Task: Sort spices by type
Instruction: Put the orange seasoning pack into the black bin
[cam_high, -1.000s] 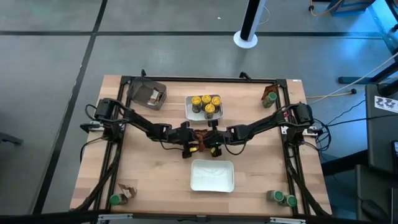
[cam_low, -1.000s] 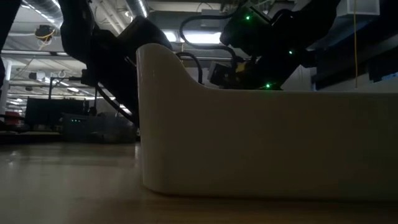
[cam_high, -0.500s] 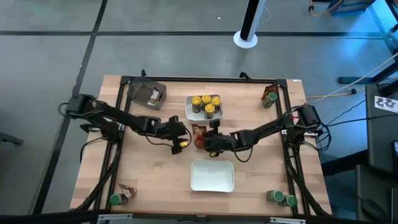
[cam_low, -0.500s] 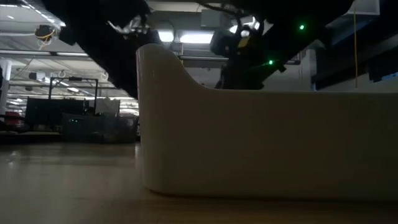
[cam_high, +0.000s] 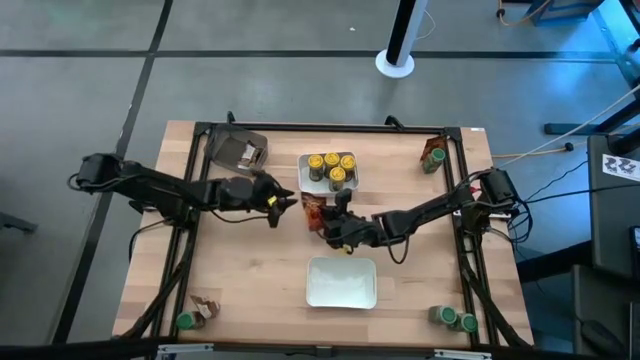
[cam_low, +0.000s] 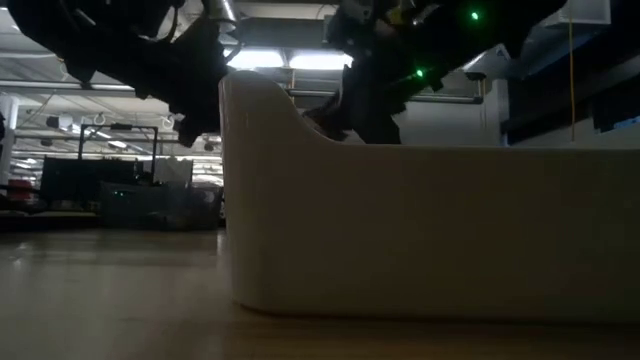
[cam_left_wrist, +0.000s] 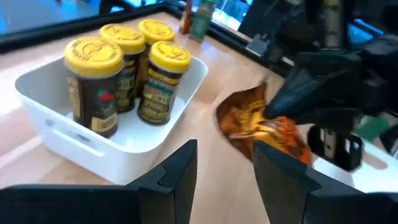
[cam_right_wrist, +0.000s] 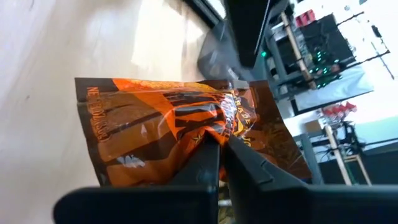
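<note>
A crinkled brown-orange packet is at mid-table, just in front of the white tray of yellow-lidded jars. My right gripper is shut on the packet. My left gripper stands open to the packet's left, apart from it, with nothing between its fingers. More spices sit at the table's corners: green-lidded jars and a second packet. My right gripper pinches the packet between its two fingers at a crumpled spot on its face, where the creases run together. The fingers come slanting down from the table's right. The packet spreads out beyond the fingertips. Whether its lower edge touches the table I cannot tell.
An empty white tray lies toward the near edge, in front of both grippers. A dark square bin stands at the far left. A black frame runs around the table's edges.
My left gripper has drawn back from the packet toward the table's left and risen, rolling as it went. My right gripper has stayed shut on the packet, risen and tipped, carrying it a little toward the tray of yellow-lidded jars.
</note>
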